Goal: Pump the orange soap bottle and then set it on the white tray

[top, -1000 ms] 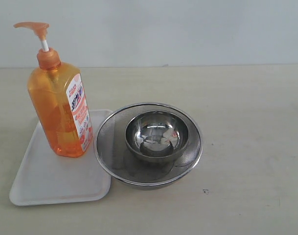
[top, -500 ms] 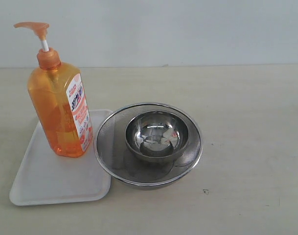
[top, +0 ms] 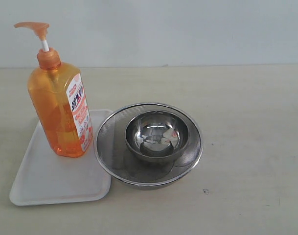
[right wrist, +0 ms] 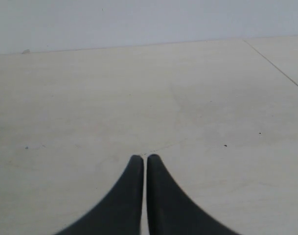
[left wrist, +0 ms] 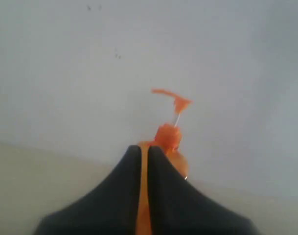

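The orange soap bottle (top: 59,105) stands upright on the far part of the white tray (top: 51,178), at the left of the exterior view, its pump head raised on the white stem. Neither arm shows in the exterior view. In the left wrist view my left gripper (left wrist: 144,149) is shut with nothing held, and the orange soap bottle (left wrist: 169,137) stands some way beyond its tips, partly hidden by the fingers. In the right wrist view my right gripper (right wrist: 144,158) is shut over bare table with nothing between its fingers.
A round steel mesh strainer (top: 109,142) with a smaller steel bowl (top: 157,134) inside it sits right of the tray, touching its edge. A pale wall runs behind the beige table (top: 246,122).
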Controlling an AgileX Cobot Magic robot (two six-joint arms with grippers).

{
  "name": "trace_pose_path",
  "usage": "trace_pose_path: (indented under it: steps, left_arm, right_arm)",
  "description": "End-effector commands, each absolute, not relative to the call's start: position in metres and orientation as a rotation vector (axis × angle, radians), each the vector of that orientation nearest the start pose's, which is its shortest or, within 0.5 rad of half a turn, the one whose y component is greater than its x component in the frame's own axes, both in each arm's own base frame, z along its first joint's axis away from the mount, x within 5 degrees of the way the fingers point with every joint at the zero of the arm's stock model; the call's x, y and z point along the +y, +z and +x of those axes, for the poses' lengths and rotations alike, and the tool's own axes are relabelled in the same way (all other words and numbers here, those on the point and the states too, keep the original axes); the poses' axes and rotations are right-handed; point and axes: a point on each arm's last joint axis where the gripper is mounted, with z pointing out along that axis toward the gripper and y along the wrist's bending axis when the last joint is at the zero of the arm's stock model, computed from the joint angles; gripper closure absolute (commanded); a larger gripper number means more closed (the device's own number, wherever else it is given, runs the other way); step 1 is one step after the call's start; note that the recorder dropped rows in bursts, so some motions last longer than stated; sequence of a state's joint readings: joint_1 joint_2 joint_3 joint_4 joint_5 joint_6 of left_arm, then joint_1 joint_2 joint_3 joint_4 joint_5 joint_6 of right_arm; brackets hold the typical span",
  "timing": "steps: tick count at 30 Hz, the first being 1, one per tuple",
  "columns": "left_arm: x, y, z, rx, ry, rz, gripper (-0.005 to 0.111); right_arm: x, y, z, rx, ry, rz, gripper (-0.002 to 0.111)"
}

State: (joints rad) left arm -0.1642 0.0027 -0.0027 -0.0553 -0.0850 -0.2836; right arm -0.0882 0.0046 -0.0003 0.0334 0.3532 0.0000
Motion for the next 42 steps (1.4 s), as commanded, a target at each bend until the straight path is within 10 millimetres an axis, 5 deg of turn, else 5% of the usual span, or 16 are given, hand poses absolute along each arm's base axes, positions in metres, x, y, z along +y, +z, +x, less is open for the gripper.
trace_pose_path:
  steps: [1, 10, 20, 42]
  left_arm:
    - [-0.01, 0.209, 0.055, 1.541, -0.328, -0.045, 0.102]
    - [-0.01, 0.186, 0.053, 1.786, -0.195, 0.078, 0.102]
    - [-0.004, 0.186, 0.054, 1.772, -0.006, 0.193, 0.102]
    - [-0.005, 0.186, 0.054, 1.776, -0.013, 0.188, 0.102]
  right_arm:
    - [-0.004, 0.182, 0.053, 1.829, -0.039, 0.096, 0.108]
    - [-0.004, 0.182, 0.053, 1.829, -0.039, 0.096, 0.108]
    - [-0.004, 0.182, 0.053, 1.829, -0.039, 0.096, 0.108]
    - [-0.004, 0.182, 0.053, 1.823, -0.038, 0.097, 0.108]
